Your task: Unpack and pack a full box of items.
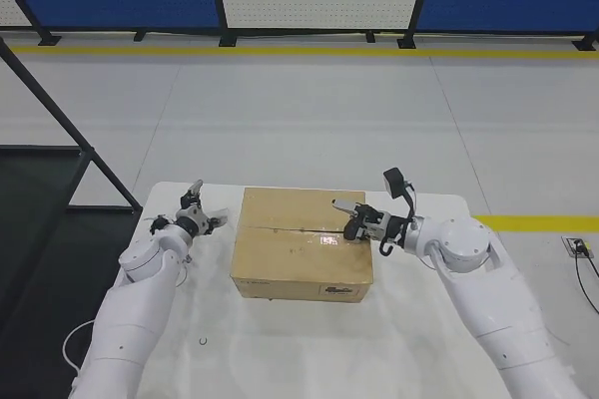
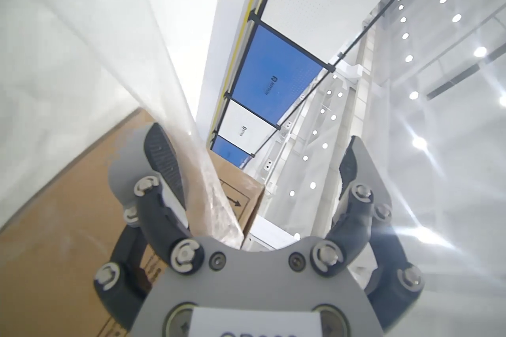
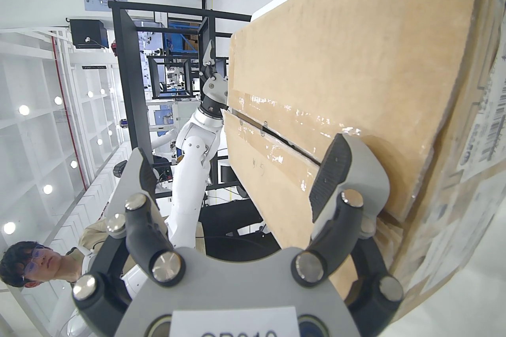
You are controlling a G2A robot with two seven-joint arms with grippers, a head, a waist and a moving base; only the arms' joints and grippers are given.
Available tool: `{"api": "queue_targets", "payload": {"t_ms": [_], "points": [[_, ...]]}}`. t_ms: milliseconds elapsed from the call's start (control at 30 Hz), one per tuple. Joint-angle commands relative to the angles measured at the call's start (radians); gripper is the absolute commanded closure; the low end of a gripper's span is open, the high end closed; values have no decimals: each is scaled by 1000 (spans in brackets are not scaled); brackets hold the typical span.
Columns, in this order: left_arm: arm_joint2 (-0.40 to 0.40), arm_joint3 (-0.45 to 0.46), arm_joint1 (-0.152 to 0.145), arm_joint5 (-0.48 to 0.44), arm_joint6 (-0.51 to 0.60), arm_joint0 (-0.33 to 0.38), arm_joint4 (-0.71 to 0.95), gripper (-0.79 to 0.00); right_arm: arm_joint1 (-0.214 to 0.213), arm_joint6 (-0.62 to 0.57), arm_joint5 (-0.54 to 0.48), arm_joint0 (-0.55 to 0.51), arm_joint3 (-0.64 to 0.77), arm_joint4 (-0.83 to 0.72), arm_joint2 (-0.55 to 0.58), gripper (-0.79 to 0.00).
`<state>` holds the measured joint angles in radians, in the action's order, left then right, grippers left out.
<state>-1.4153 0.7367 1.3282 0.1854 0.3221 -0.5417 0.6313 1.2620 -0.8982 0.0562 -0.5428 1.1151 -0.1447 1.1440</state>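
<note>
A closed cardboard box (image 1: 299,244) stands in the middle of the white table (image 1: 280,339). Glossy clear tape runs along its top seam (image 3: 276,141), which gapes slightly. My right gripper (image 1: 345,217) (image 3: 239,153) is open above the box's right end. One of its fingers (image 3: 344,172) lies on the top by the seam, the other off the box. My left gripper (image 1: 208,205) (image 2: 257,141) stands open beside the box's left end (image 2: 59,204). A sheet of clear film (image 2: 158,70) rises past one of its pads (image 2: 162,157). The box's contents are hidden.
A black metal frame (image 1: 40,110) stands off the table's left side. A small dark ring (image 1: 202,342) lies on the table near the front left. Bare table runs in front of the box and on both sides.
</note>
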Motion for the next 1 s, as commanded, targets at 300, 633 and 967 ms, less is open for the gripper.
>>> {"api": "queue_targets", "payload": {"t_ms": [300,633,967], "points": [[-47,35,10,-234,73,-43,137,-785,4,0,14,22,-11,0,-24,-785],[-84,191,8,-357,97,-145,183,-785,11,-6,-1,50,-54,-11,-45,-785],[-100,338,3,-395,56,-215,145,-785,13,-14,-12,65,-78,-16,-54,-785]]}}
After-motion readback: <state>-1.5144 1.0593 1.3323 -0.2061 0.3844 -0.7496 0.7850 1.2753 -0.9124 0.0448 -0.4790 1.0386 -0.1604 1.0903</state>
